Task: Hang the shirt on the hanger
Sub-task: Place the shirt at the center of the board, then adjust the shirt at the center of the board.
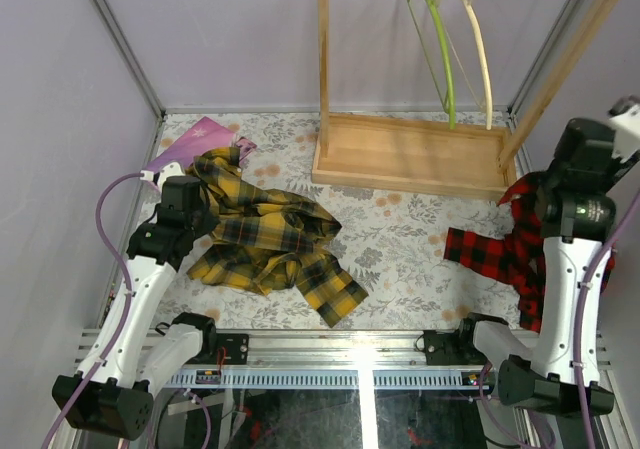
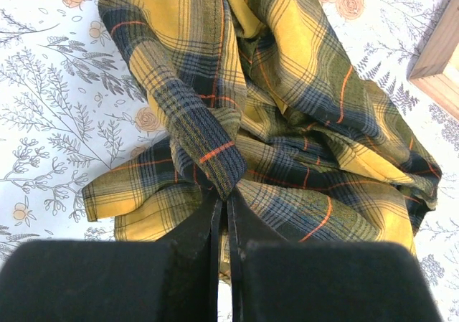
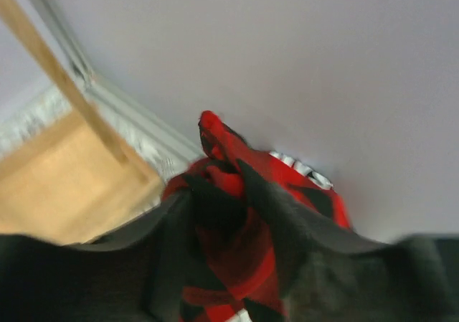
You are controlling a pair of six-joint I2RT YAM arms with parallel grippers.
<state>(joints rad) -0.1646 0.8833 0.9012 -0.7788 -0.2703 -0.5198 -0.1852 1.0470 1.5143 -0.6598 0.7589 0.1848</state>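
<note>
Left wrist view: our left gripper (image 2: 224, 196) is pinched shut on a fold of the shirt (image 2: 287, 85), heaped near-left; we should lift slowly. Our right gripper (image 3: 226, 193) has its jaws parted around the red garment (image 3: 219, 139).

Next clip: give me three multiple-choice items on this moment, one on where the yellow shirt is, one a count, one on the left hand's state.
1. Where is the yellow plaid shirt?
A. crumpled on the table's left side
B. on the table's far right
C. folded flat at centre

2. How many hangers hang on the wooden rack?
A. one
B. two
C. four

3. The left hand is:
A. open above the shirt
B. shut on a shirt fold
C. shut on nothing

Answers: 1 A, it lies bunched beside the left arm. 2 B, a green hanger and a cream hanger. 3 B, its fingers pinch plaid cloth.
</note>
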